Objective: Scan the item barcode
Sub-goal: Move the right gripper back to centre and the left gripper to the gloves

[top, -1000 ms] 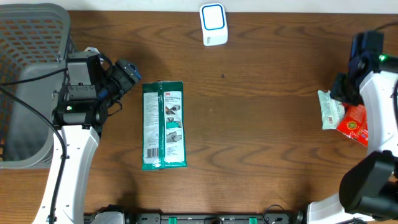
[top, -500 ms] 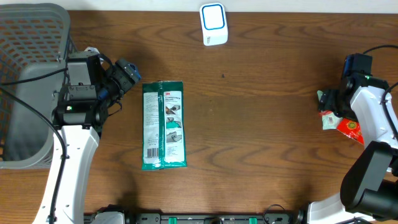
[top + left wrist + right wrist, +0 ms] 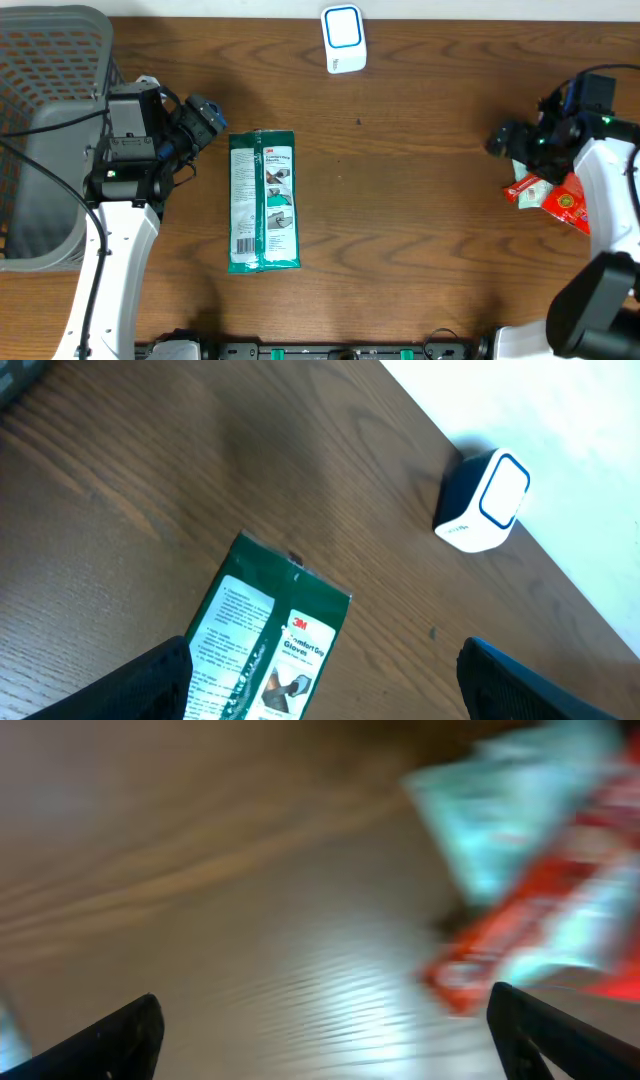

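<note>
Overhead looks straight down; left wrist shares its scanner [image 3: 343,39] and packet [image 3: 263,201].

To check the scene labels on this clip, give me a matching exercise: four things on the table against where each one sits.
Things:
1. green glove packet
2. white and blue scanner
3. grey basket
4. red packet

Places:
A. far edge of the table, about mid-width
B. far left corner
C. near the right edge
D. lying flat in the left half

Pairs: 1-D, 2-A, 3-B, 4-C
</note>
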Controlling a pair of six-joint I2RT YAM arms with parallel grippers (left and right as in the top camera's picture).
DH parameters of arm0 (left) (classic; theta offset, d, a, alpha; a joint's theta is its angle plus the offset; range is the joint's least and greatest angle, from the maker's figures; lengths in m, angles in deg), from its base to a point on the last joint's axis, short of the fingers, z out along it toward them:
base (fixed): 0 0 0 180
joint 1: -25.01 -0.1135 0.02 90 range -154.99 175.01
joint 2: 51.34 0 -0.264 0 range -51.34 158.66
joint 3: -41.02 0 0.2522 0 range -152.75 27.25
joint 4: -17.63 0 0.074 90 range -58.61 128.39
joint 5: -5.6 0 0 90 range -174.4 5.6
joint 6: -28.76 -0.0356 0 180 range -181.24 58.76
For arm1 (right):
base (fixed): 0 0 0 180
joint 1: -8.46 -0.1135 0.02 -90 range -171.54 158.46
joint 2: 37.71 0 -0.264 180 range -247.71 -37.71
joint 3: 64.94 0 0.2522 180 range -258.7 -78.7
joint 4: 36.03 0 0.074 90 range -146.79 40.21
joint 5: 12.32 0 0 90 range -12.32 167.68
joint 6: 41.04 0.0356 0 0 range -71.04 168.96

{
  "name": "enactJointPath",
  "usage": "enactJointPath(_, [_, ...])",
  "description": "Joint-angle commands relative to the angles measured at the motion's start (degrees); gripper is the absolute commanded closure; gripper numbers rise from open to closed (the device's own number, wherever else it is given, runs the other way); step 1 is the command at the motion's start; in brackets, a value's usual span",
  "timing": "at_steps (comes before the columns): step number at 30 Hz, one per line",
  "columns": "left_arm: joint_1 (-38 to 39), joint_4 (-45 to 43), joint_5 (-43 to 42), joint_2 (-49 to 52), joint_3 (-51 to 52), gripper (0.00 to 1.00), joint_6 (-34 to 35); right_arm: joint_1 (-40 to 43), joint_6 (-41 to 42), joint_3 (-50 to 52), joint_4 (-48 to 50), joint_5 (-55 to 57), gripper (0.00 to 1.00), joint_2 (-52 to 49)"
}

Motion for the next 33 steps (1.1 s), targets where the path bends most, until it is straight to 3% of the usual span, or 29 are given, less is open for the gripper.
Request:
enactJointPath(1, [-0.2, 0.15, 0.59, -0.26, -1.38, 0.15, -1.01, -2.75, -0.2, 0.13, -0.17, -16.44, 0.1, 0.76])
enactJointPath(8, [-0.2, 0.15, 0.59, -0.26, -1.38, 0.15, -1.01, -13.64, -0.2, 8.46, 5.57, -10.69, 0.11, 0.76])
enactJointPath(13, [-0.2, -0.15, 0.55, -0.26, -1.38, 0.15, -0.83, -21.18, 0.09, 15.32, 17.7, -10.69, 0.1, 0.76])
enactJointPath(19, [-0.2, -0.07, 0.33, -0.26, -1.38, 0.15, -0.07, -25.99, 0.44, 16.46, 21.79, -10.62, 0.08, 0.76])
enactJointPath(22, [-0.2, 4.44, -1.6, -0.26, -1.38, 0.15, -0.11, -27.04, 0.44, 16.46, 22.4, -10.27, 0.07, 0.76])
enactJointPath(27, [-0.2, 20.7, -1.57, -0.26, -1.38, 0.15, -0.11, -27.19, 0.42, 16.46, 22.53, -9.01, 0.07, 0.76])
enactJointPath(28, [-0.2, 23.45, -1.53, -0.26, -1.38, 0.02, -0.11, -27.19, 0.42, 16.46, 22.53, -8.46, 0.07, 0.76])
enactJointPath(33, [-0.2, 23.12, -0.26, -0.26, -1.38, 0.02, -0.13, -27.19, 0.42, 16.46, 22.49, -8.11, 0.07, 0.76])
